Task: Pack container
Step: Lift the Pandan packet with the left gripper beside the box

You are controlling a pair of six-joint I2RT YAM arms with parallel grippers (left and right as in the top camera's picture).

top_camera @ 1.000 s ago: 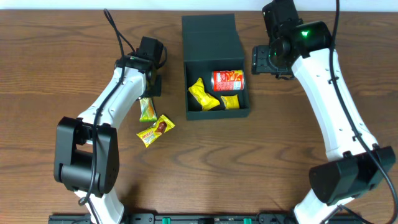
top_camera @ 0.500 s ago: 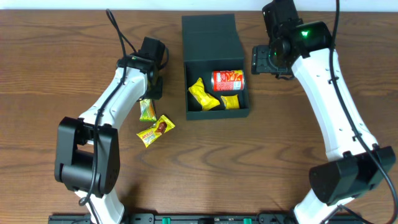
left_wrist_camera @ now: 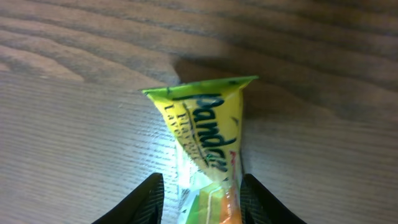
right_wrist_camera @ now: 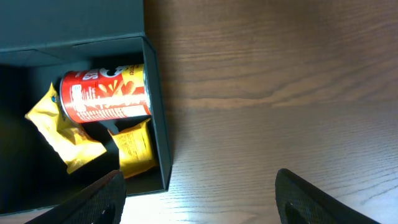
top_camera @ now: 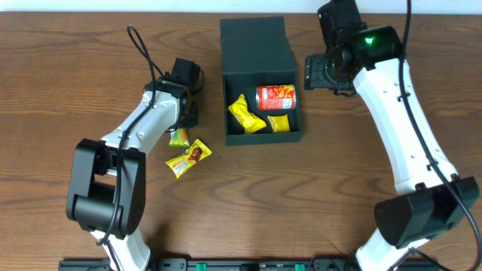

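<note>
The container is a dark teal box with its lid folded back, standing at the table's middle back. Inside it lie a red can and two yellow packets. In the left wrist view a yellow-green snack packet lies flat on the wood. My left gripper is open and straddles its near end. The right finger touches the packet and a small gap shows at the left finger. My right gripper hovers wide open and empty over the container's right wall.
A second packet, yellow with a brown picture, lies on the table just in front of the yellow-green packet. Bare wood stretches right of the container and across the table's front.
My left gripper has stayed open and shifted slightly toward the front over the yellow-green packet, covering more of it. The right arm has stayed still.
</note>
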